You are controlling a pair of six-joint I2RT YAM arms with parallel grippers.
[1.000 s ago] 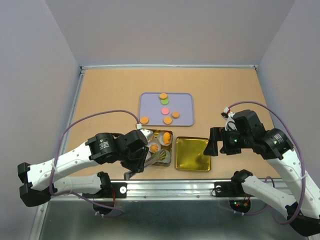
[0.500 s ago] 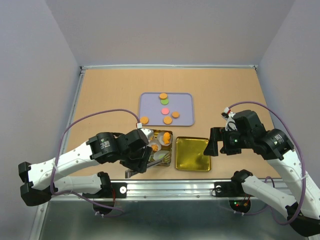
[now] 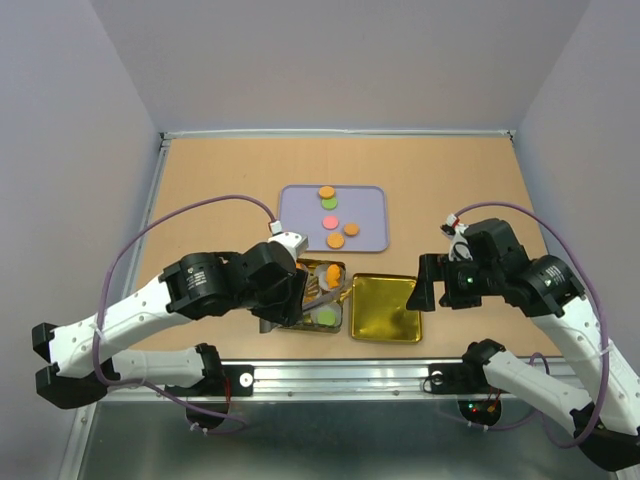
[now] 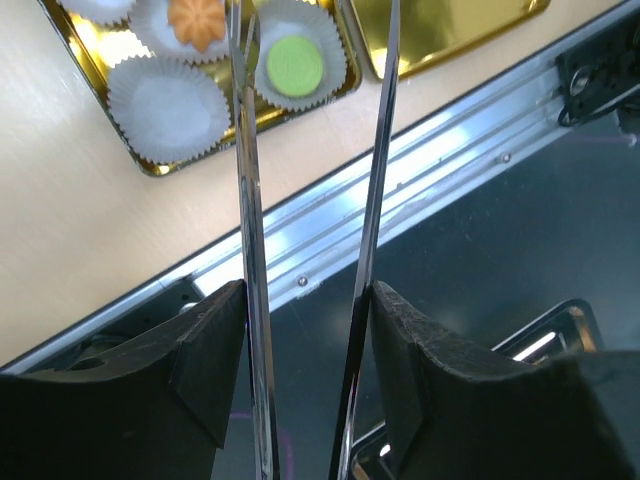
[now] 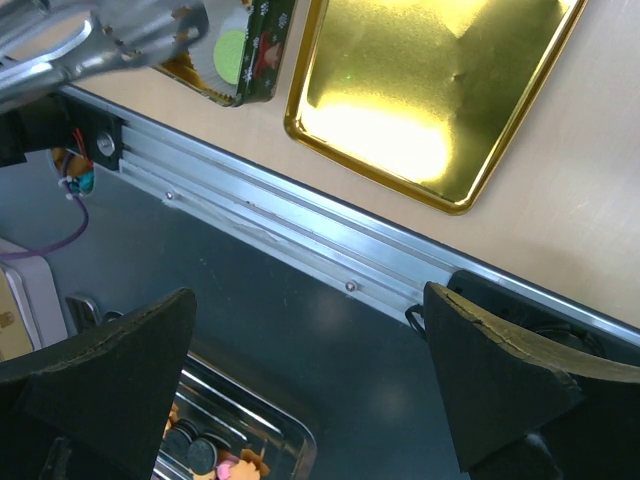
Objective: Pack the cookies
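Tongs [image 4: 250, 230] now over tin [image 4: 98, 85] w/ green cookie [image 4: 295, 62], L arm [image 3: 200, 285] raised

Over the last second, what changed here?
The left gripper shifted slightly over the gold tin, and its tongs now stand open and empty above a green cookie in a cup. The right gripper, gold lid and cookies on the lavender tray stayed put.

Top external view: illumination is even and diffuse from overhead. The table [image 3: 220, 190] carries only faint, soft shadows beneath the arms, and focus is sharp.

Right wrist view: a blown-out white glare patch covers the gold tray [image 5: 470, 60] toward its 8 o'clock side.

Left wrist view: the tongs [image 4: 247, 200] show bright specular streaks. The black gripper fingers [image 4: 205, 360] near 6 o'clock render dark and slightly soft.
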